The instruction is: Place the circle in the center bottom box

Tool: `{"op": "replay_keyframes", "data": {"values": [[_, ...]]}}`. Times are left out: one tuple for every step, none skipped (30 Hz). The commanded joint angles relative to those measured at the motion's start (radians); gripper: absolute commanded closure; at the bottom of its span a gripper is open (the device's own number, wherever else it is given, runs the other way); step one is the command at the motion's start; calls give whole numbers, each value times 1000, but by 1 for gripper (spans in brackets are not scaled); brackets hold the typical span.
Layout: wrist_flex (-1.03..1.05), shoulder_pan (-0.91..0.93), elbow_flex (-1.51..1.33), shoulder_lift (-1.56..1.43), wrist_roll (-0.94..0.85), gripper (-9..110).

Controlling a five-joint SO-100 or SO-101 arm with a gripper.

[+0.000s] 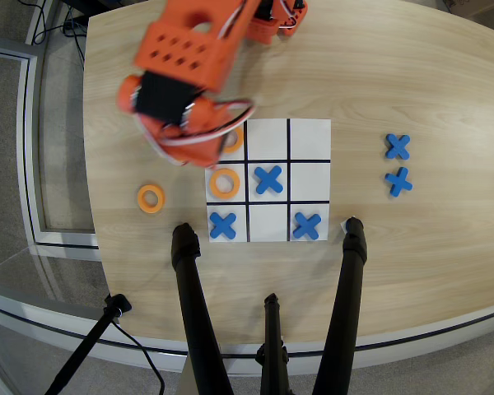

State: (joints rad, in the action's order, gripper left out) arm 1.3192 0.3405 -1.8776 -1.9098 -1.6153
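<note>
Circle (235, 140) half under arm in grid's top-left cell, overhead view; gripper hidden, can't tell if open/closed.

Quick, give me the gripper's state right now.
Gripper: cannot be told. In the overhead view the arm's orange body covers the fingers; only part of an orange ring shows under it, at the grid sheet's upper left cell.

My hand (199, 146) hidden under my own arm, grip unreadable, top-left ring (234, 140) half covered, surface (428, 263) cut by the edges
</note>
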Motion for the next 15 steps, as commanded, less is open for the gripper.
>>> {"op": "replay_keyframes", "data": {"values": [[-14,-117,-143,-183,49,102],[-14,-160,-192,-230,67,102],[-14,-198,-233,-270,81,102],[-14,-236,-272,-307,97,102],[-14,-272,-304,-339,115,102],[-14,-305,-334,-367,130,102],[-14,-336,-364,-393,141,102],[-11,-364,-388,-410,150,102],[-12,-388,-411,-425,161,102],[-17,-410,-431,-434,170,102],[-23,-430,-446,-439,178,102],[-29,-446,-457,-439,186,102],[-43,-462,-463,-431,199,102],[-60,-474,-466,-416,209,102],[-81,-485,-469,-399,215,102]]}}
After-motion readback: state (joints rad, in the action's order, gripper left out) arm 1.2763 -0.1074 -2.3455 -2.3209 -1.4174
